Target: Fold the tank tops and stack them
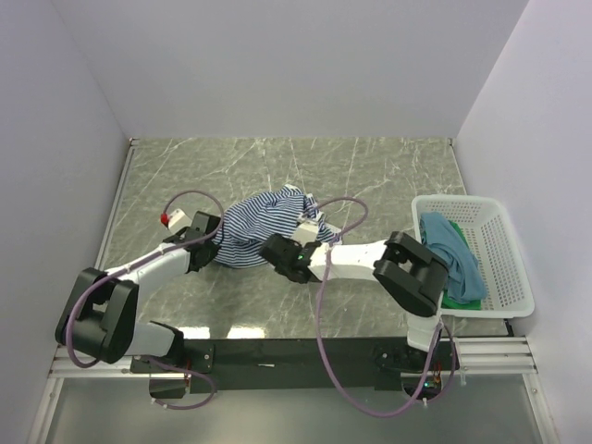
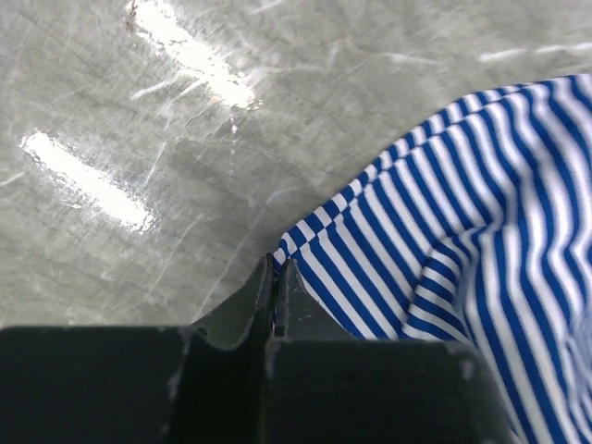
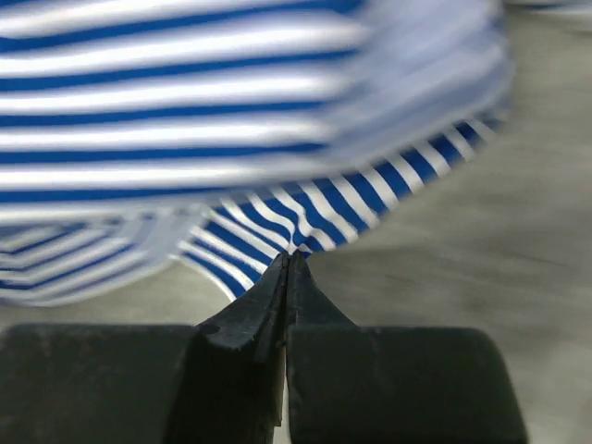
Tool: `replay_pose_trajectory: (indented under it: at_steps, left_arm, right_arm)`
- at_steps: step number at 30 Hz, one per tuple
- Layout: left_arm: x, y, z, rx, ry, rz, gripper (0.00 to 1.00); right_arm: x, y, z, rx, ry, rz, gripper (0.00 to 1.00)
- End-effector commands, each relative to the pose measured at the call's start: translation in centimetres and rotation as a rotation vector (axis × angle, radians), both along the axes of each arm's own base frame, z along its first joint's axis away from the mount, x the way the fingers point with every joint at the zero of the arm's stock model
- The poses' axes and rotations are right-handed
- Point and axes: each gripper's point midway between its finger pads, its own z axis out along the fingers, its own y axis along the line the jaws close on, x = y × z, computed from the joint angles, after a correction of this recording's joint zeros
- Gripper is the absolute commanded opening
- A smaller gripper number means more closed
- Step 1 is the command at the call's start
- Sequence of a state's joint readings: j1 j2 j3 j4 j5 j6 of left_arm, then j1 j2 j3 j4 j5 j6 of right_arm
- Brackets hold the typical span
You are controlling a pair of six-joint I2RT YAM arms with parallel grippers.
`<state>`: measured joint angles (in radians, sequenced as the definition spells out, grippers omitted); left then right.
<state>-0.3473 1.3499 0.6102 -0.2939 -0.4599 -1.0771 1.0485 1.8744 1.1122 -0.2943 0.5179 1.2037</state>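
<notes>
Left pincer (image 2: 277, 270) clenched, nipping the very edge of the striped tank top (image 2: 444, 213) where the hem corner meets the surface (image 2: 139, 111). Right pincer (image 3: 289, 264) clamped shut as well, apparently pinching a low fold of the same striped cloth, with the rest bulging blurred across the top of that frame.

From overhead: striped tank top (image 1: 264, 222) bunched in a heap mid-frame on the surface (image 1: 277, 166), left pincer (image 1: 202, 242) at its left edge, right pincer (image 1: 280, 248) at its lower right edge. Two grips on opposite sides, probably so as to draw the heap out flat before any fold.

Over at the right edge of the frame, inside the basket (image 1: 481, 205): teal tank top (image 1: 453, 250) draped on top, green tank top (image 1: 460, 300) peeking out beneath at the lower corner. Both waiting, by the look of it, well apart from the work. Nothing folded or stacked yet.
</notes>
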Motion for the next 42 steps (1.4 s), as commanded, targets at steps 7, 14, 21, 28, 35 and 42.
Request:
replay_pose_trajectory:
  at_steps: [7, 14, 21, 28, 35, 42]
  left_arm:
    - [1.8, 0.2, 10.2, -0.038, -0.220, -0.024, 0.00]
    - [1.4, 0.6, 21.3, -0.068, -0.423, -0.059, 0.01]
    - [-1.6, 0.9, 35.0, -0.119, -0.715, -0.133, 0.01]
    - [-2.6, -0.2, 46.2, -0.193, -0.974, -0.213, 0.01]
    - [2.0, -0.9, 50.8, -0.177, -1.095, -0.175, 0.00]
    - [9.7, -1.4, 55.4, -0.135, -1.262, -0.186, 0.00]
  right_arm:
    - [-1.5, -12.2, 7.8, -0.197, -0.131, -0.050, 0.00]
    - [-2.2, -16.6, 17.7, -0.107, -0.277, -0.023, 0.00]
    - [-3.3, -17.9, 32.6, 0.111, -0.508, 0.067, 0.00]
    - [-0.6, -16.9, 43.4, 0.150, -0.685, 0.177, 0.00]
    - [6.3, -15.8, 48.5, 0.174, -0.815, 0.231, 0.00]
    - [14.7, -15.5, 54.5, 0.183, -0.983, 0.227, 0.00]
